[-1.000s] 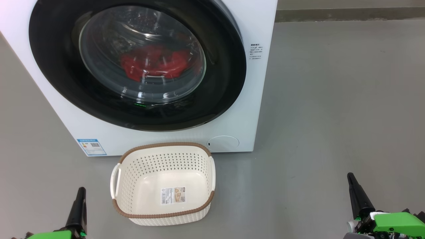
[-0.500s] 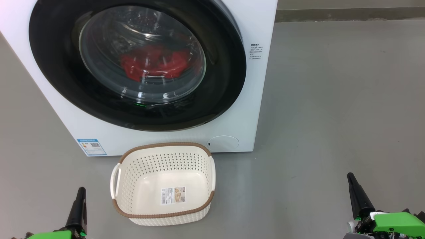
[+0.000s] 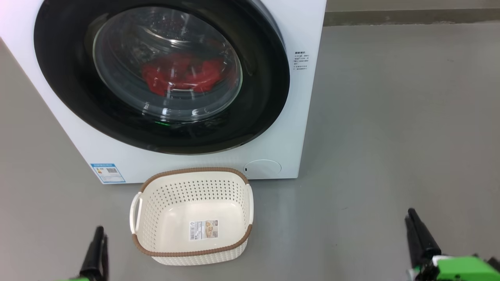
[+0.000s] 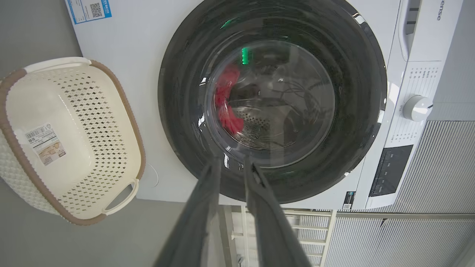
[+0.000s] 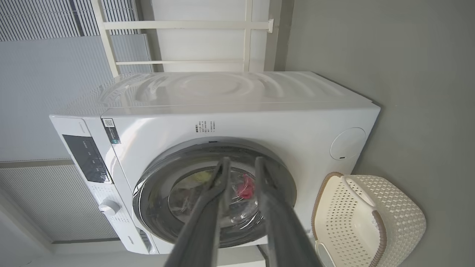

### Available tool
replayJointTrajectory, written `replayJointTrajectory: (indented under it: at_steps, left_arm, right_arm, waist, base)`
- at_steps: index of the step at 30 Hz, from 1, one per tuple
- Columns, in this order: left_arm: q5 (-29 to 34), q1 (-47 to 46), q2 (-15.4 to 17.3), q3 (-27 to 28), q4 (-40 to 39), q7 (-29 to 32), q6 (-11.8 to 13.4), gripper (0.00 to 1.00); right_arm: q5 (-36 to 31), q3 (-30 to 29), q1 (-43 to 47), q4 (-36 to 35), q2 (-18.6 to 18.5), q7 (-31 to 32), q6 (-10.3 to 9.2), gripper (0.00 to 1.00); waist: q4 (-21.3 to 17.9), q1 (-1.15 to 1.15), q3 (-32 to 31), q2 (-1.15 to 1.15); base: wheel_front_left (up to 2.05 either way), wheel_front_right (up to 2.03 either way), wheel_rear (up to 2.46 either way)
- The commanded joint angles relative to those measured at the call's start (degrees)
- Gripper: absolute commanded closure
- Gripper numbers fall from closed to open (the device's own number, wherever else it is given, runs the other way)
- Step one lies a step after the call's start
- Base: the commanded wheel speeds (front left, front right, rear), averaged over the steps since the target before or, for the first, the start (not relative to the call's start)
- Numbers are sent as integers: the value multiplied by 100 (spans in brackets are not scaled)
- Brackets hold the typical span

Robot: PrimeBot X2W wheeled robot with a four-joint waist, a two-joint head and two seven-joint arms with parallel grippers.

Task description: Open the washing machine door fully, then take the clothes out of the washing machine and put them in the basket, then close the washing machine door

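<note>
In the head view, you see the washing machine [image 3: 289, 128] at the upper left of the frame. The washing machine door [image 3: 265, 78] is shut. The red clothes [image 3: 181, 74] lie inside, behind the glass. The basket [image 3: 191, 253] sits on the grey floor [image 3: 390, 136] just in front of the machine, at the lower middle, with nothing in it but a sticker [image 3: 203, 229]. Your left gripper [image 3: 99, 230] pokes up at the lower left. Your right gripper [image 3: 409, 212] pokes up at the lower right. Both are well apart from the basket and the door.

In the left wrist view, the left gripper [image 4: 233, 165] points at the door [image 4: 178, 92]. Its two fingers have a gap between them and hold nothing. The clothes [image 4: 224, 107] show in the middle, and the basket [image 4: 126, 111] is at the left.

In the right wrist view, the right gripper [image 5: 242, 161] also has its fingers apart, with nothing held. The clothes [image 5: 245, 189] show as a small red spot behind the glass. The basket [image 5: 404, 207] is at the lower right.
</note>
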Motion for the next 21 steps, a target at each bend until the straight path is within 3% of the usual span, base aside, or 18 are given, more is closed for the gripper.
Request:
replayJointTrajectory:
  at_steps: [1, 2, 3, 4, 11, 21]
  left_arm:
    - [1, 9, -4, -5, 7, -3, 0, 0]
    - [1, 69, -34, -14, 72, -4, 0, 0]
    - [1, 127, -66, -22, 146, -4, 1, 100]
    - [1, 191, -97, -31, 215, -4, 2, 0]
    - [47, 242, -84, -120, 60, -123, 29, 0]
    - [254, 319, -65, -221, -190, -294, 95, 0]
  right_arm:
    - [0, 2, 7, 10, 2, -3, 0, 0]
    - [0, 5, 57, 76, 19, -4, 0, 0]
    - [0, 4, 104, 151, 38, -4, 0, 100]
    - [0, 5, 156, 227, 54, -4, 0, 0]
    - [-17, 111, 203, 120, 48, -121, 3, 0]
    - [-204, 242, 262, -19, 40, -289, 8, 0]
  waist:
    - [0, 0, 0, 0]
    - [0, 0, 0, 0]
    - [0, 0, -1, 0]
    - [0, 0, -1, 0]
    - [-1, 13, -16, 0]
    - [-3, 0, -2, 0]
  base:
    - [0, 0, 0]
    - [0, 0, 0]
    - [0, 0, 0]
    - [0, 0, 0]
    - [0, 0, 0]
    - [0, 0, 0]
